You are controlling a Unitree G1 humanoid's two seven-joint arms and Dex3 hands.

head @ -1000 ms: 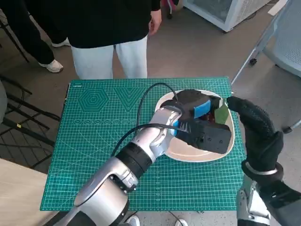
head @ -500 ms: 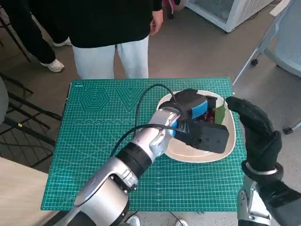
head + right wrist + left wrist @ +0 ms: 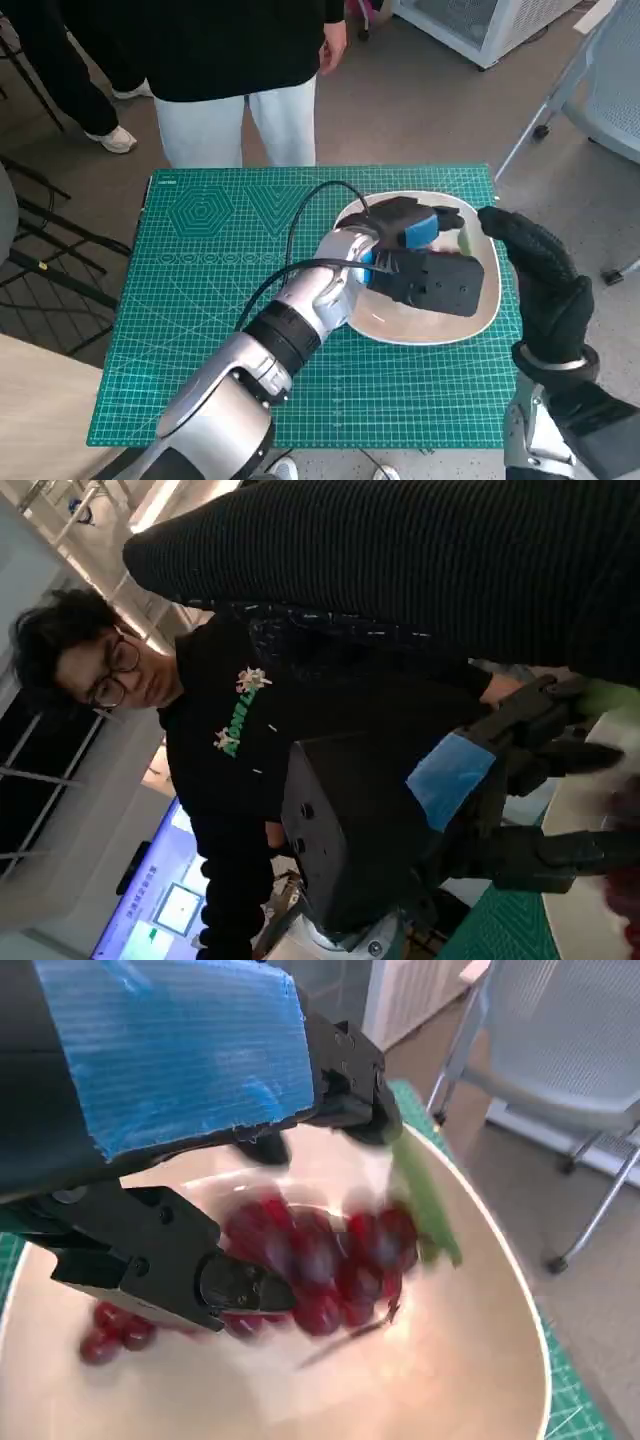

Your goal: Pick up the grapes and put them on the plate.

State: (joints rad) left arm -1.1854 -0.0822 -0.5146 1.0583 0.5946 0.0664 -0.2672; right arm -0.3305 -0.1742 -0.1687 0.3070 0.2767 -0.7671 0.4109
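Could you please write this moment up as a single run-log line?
left hand: over plate, fingers beside grapes | grapes: in plate, blurred | right hand: beside plate, holds nothing

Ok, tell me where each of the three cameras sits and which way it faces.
Head view: on the head, looking steeply down at the plate; both forearms show.
Left wrist view: behind the left hand, facing the grapes in the plate.
Right wrist view: behind the right hand, facing a person.
Shared: all three show the left hand's blue tape.

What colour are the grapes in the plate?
Dark red grapes, with a green leaf; clearest in the left wrist view.
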